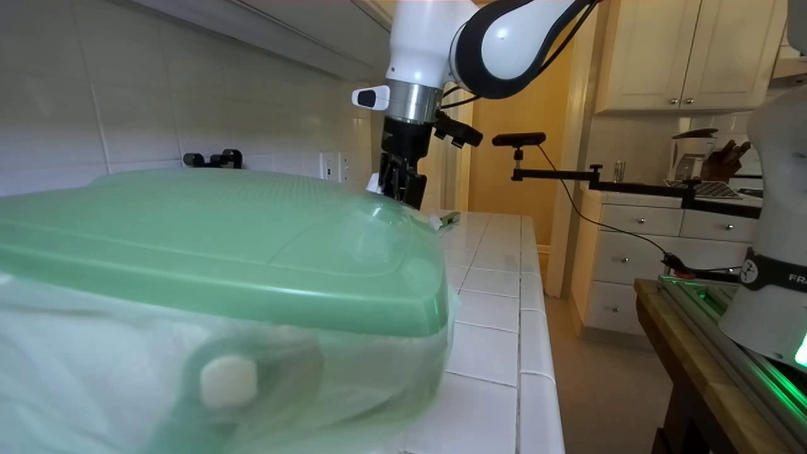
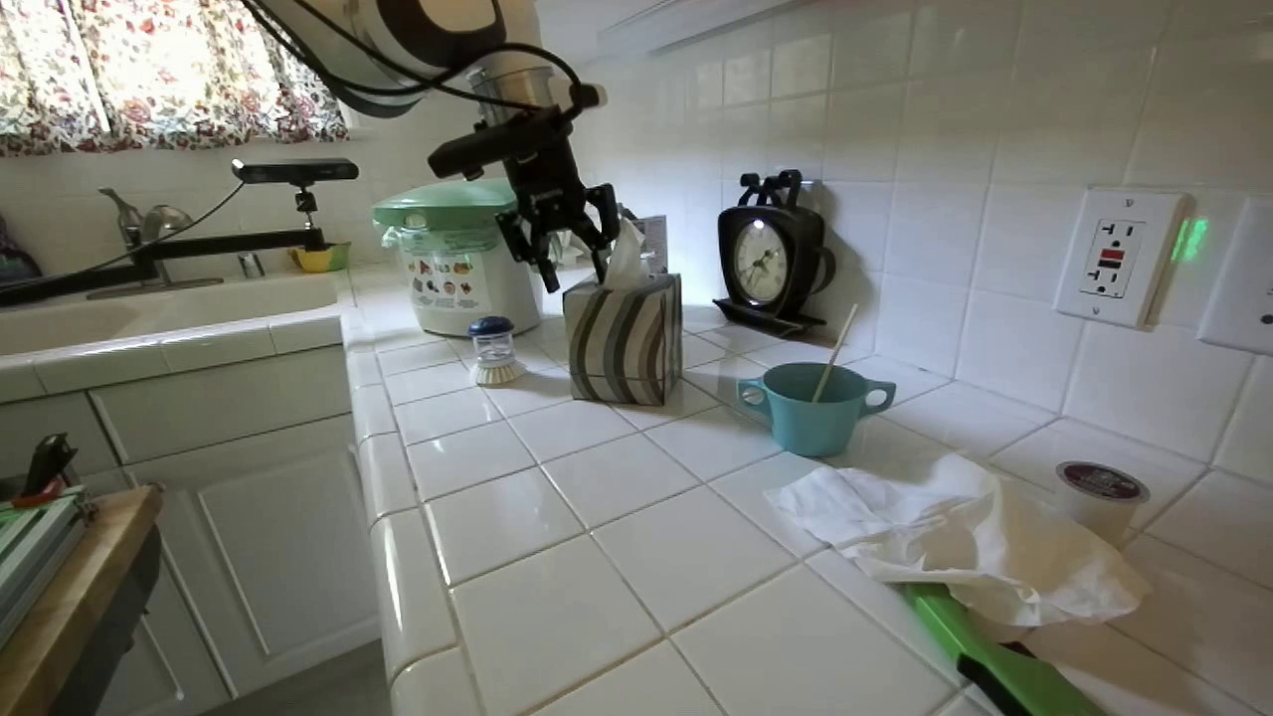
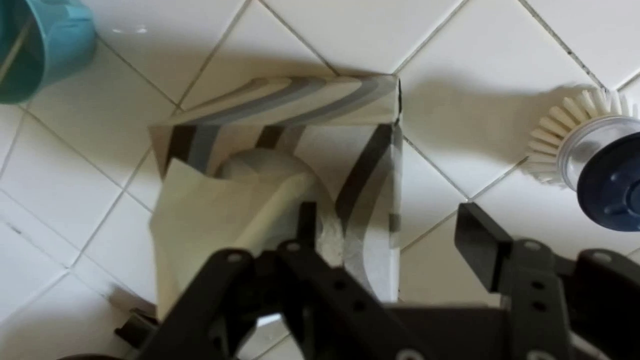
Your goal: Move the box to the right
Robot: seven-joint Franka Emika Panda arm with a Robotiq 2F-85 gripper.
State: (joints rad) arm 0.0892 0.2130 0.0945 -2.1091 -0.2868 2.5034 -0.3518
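The end effector [image 2: 576,270] points down in the upper middle of an exterior view, fingers well apart and gripping nothing; the arm [image 2: 438,40] extends to it from the frame's top edge. Just below and rightward, the tissue box [image 2: 622,348] stands upright on the worktop [image 2: 507,517]. In the wrist view, its right edge shows between the fingertips.

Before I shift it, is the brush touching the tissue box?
No: the wrist view shows white tile between the brush and the tissue box.
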